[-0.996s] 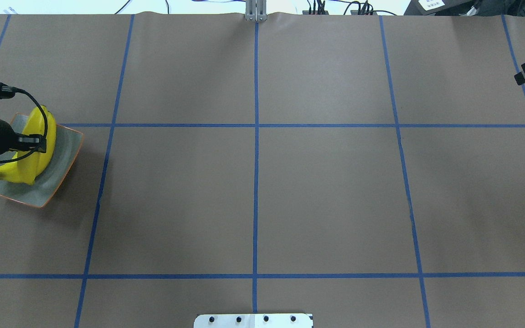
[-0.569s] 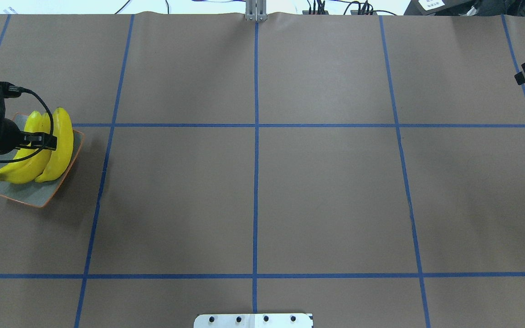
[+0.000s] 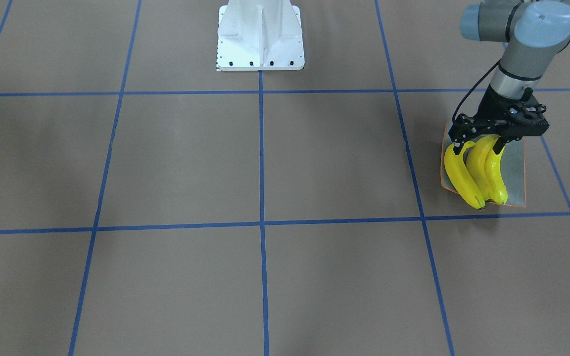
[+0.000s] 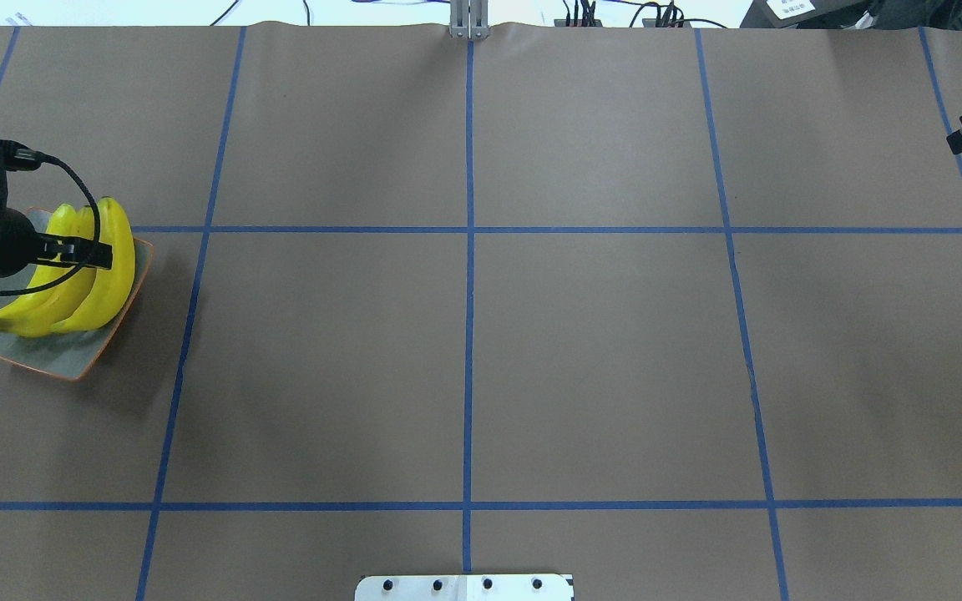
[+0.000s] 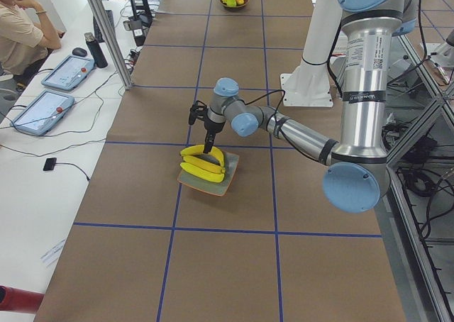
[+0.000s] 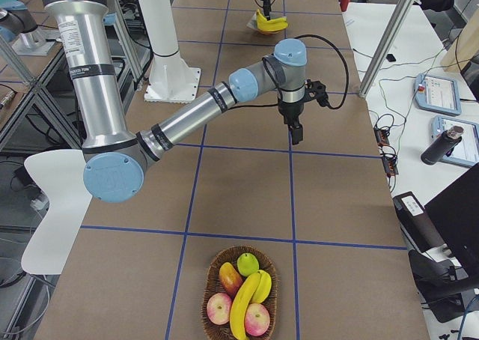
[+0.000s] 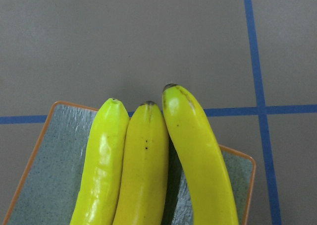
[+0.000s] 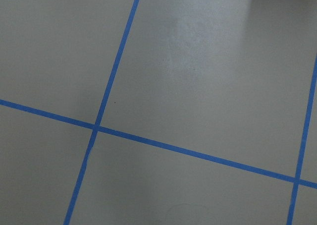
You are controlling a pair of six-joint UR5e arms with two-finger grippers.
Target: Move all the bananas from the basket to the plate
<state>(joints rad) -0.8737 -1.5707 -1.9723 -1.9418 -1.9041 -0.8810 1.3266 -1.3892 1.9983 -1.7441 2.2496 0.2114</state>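
Observation:
Three yellow bananas (image 4: 101,280) lie side by side on the grey-green plate (image 4: 55,357) with an orange rim, at the table's far left. They also show in the front view (image 3: 478,173) and in the left wrist view (image 7: 146,165). My left gripper (image 3: 479,145) hangs just above their middles, open and holding nothing. A fourth banana (image 6: 243,310) lies in the wicker basket (image 6: 212,311) at the table's right end. My right gripper (image 6: 296,136) hovers over bare table, away from the basket. I cannot tell if it is open or shut.
The basket also holds apples (image 6: 221,306) and a green fruit (image 6: 248,263). The white robot base (image 3: 260,37) stands at the middle of the robot's side of the table. Blue tape lines divide the brown table cover (image 4: 598,359).
One second ago the left gripper held a banana over the plate. It has let go, and that banana now lies beside the other two. The gripper has drawn back slightly.

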